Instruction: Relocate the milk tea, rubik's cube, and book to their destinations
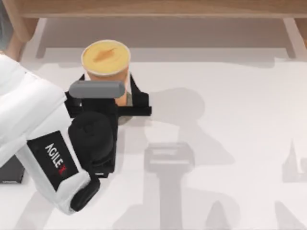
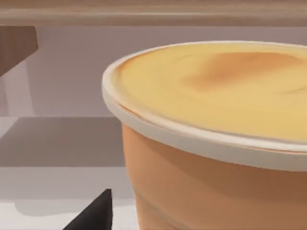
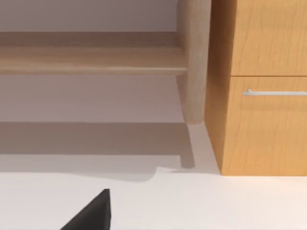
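Looming over the left half of the table (image 1: 230, 96) in the top view, the white AgileX left arm reaches toward the back edge, and its black left gripper (image 1: 106, 98) sits at the milk tea (image 1: 106, 60). One dark finger (image 1: 139, 98) shows beside the cup's right flank and another on its left, so the jaws bracket the cup wall low down; whether they are actually pressing it or merely standing around it cannot be told from these views. The cup stands upright near the back of the table, left of centre, its pale rim (image 2: 192, 139) and yellow-orange top close up in the left wrist view.

A sliver of grey (image 1: 123, 119) peeks out below the gripper body; it may be the coaster, but too little shows to be sure, nor whether the cup rests on it.

Judged from this, the step in hand is gripping or setting down the milk tea. Doing it well calls for a hold low on the tapered wall, squeezed evenly so the cup neither slips upward nor tilts, and for keeping it vertical throughout. The base should be flat and centred before release.

A dark finger tip (image 3: 91, 213) of the right gripper shows in the right wrist view, facing a wooden cabinet (image 3: 264, 96); its arm appears idle.
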